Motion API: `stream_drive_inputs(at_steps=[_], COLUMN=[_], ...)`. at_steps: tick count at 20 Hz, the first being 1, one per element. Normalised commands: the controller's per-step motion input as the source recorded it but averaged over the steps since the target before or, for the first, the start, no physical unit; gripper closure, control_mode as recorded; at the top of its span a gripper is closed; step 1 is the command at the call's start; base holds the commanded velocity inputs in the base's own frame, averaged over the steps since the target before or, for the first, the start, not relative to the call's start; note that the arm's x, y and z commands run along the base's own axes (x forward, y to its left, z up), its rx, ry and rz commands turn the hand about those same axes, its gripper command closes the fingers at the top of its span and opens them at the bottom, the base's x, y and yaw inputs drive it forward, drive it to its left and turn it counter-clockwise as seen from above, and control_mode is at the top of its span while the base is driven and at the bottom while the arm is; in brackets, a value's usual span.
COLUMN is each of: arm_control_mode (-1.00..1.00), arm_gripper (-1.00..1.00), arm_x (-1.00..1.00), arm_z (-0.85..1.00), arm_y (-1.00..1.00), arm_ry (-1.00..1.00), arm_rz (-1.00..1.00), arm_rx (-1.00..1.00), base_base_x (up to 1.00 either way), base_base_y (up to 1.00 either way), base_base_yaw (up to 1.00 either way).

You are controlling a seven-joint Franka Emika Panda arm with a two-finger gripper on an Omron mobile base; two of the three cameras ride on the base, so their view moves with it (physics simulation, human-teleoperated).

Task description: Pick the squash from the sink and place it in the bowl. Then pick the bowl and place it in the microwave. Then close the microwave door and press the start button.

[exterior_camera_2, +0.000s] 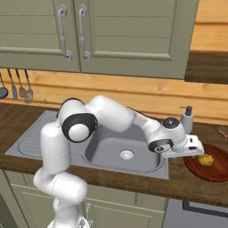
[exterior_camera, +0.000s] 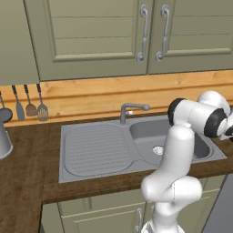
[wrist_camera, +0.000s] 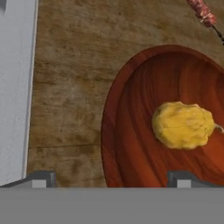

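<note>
Showing one squash (wrist_camera: 183,125), lumpy, yellow-orange, lying in one reddish-brown bowl (wrist_camera: 131,131) just ahead of the gripper (wrist_camera: 111,179); bowl rim cut off at right and bottom of the hand view. Gripper fingers spread wide apart, clamped on nothing, hovering over the bowl's left edge. Behind and to the gripper's left: one steel sink (exterior_camera_2: 107,151), partly hidden by the arm. Beyond the bowl: a reddish skewer-like item (wrist_camera: 202,12), hard to identify.

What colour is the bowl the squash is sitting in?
Reddish-brown with a wood-like grain; the bowl shows best in the hand view.
</note>
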Motion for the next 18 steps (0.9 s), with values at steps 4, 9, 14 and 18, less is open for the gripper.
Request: stream_drive_inputs(at_steps=[4,9,14,18], arm_control_mode=[-1.00,-1.00,-1.00,-1.00], arm_gripper=[-1.00,-1.00,1.00,1.00], arm_x=[0.22,0.21,0.15,0.09], arm_z=[-0.18,-0.21,-0.21,-0.19], arm_y=[-0.04,-0.10,-0.14,-0.16], arm_ry=[0.00,0.00,0.01,0.01], arm_rz=[0.00,0.00,0.00,0.00], arm_rx=[0.00,0.00,0.00,0.00], base_base_x=[0.00,0.00,0.00,0.00], base_base_y=[0.00,0.00,0.00,0.00], base_base_yaw=[0.00,0.00,0.00,0.00])
